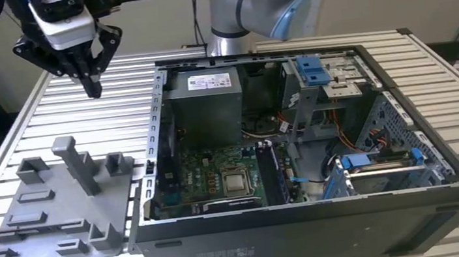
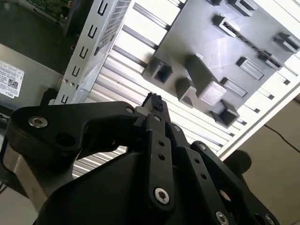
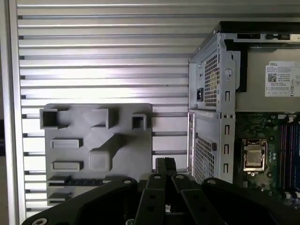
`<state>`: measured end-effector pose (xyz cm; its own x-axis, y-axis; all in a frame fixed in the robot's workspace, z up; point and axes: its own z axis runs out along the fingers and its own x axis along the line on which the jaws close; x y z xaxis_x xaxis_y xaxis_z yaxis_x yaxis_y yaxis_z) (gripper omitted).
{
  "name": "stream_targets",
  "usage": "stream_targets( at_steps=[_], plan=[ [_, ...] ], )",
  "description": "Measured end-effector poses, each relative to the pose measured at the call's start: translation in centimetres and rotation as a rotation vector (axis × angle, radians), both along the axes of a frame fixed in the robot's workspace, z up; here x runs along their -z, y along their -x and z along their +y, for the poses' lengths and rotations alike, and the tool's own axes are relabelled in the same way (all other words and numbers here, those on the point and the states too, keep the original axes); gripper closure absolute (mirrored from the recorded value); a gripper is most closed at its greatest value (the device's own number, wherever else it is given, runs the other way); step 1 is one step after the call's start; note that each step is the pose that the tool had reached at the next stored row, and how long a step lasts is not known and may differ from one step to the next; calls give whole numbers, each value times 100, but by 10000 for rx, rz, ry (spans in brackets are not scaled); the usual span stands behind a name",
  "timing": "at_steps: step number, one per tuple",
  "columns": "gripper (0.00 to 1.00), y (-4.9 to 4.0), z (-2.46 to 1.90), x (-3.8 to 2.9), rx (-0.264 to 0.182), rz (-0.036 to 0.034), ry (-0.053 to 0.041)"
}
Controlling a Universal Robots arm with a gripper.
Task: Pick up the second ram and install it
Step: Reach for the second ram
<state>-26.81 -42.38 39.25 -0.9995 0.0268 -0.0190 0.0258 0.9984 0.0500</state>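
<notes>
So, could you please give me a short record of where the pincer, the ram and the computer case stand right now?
pincer: shut, nothing seen in it, raised above the slatted table
second ram: dark stick lying in a slot of the grey fixture
grey fixture: on the table, on the exterior view's left of the computer case
computer case: open, motherboard exposed
task state: ram not yet picked up
</notes>
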Motion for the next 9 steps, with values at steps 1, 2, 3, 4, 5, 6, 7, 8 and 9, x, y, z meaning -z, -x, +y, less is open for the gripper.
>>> stream_targets(
  at_steps=[1, 2, 3, 4, 5, 6, 7, 8, 9],
  plan=[
    [89, 26, -2, 0, -16, 1, 0],
    [89, 52, -3, 0, -34, 1, 0],
    [89, 77, -3, 0, -53, 0, 0],
    [89, 101, -4, 0, -72, 1, 0],
    [89, 125, -5, 0, -93, 0, 0],
    [89, 149, -6, 0, -115, 1, 0],
    [89, 172, -7, 0, -137, 1, 0],
    [89, 195, -8, 1, -159, 0, -1],
    [89, 215, -8, 0, -176, 0, 0]
  ],
)
